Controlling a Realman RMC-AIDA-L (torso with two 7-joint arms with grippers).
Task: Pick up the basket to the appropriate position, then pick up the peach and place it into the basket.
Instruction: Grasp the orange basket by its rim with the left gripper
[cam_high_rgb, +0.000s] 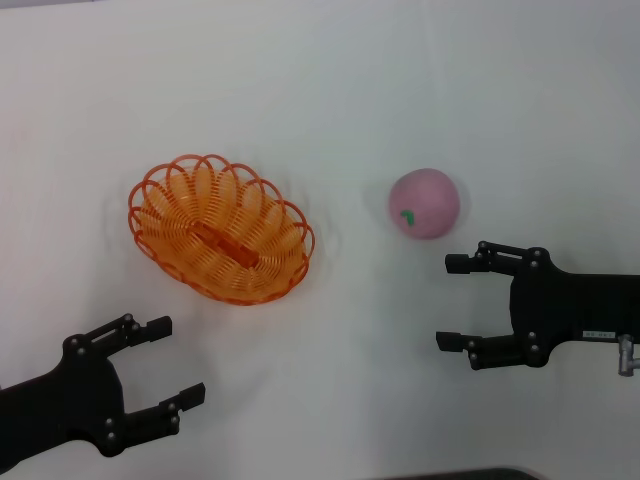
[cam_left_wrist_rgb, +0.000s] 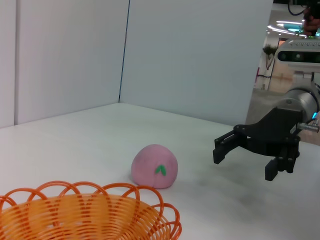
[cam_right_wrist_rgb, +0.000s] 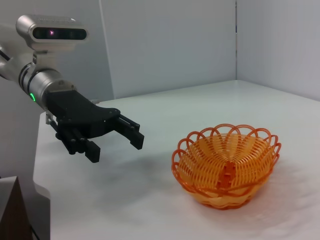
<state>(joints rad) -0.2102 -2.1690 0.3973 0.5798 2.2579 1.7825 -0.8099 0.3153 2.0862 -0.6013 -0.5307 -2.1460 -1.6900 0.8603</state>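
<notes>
The orange wire basket (cam_high_rgb: 222, 230) sits empty on the white table, left of centre. It also shows in the left wrist view (cam_left_wrist_rgb: 85, 212) and the right wrist view (cam_right_wrist_rgb: 227, 167). The pink peach (cam_high_rgb: 424, 203) with a green stem mark lies on the table to the basket's right, apart from it; it also shows in the left wrist view (cam_left_wrist_rgb: 155, 166). My left gripper (cam_high_rgb: 178, 360) is open and empty, in front of the basket. My right gripper (cam_high_rgb: 448, 302) is open and empty, just in front of the peach and not touching it.
The table (cam_high_rgb: 330, 80) is white, with pale walls behind it in the wrist views. The right gripper shows in the left wrist view (cam_left_wrist_rgb: 245, 160) and the left gripper in the right wrist view (cam_right_wrist_rgb: 116, 147). A dark edge lies at the table's front (cam_high_rgb: 470, 473).
</notes>
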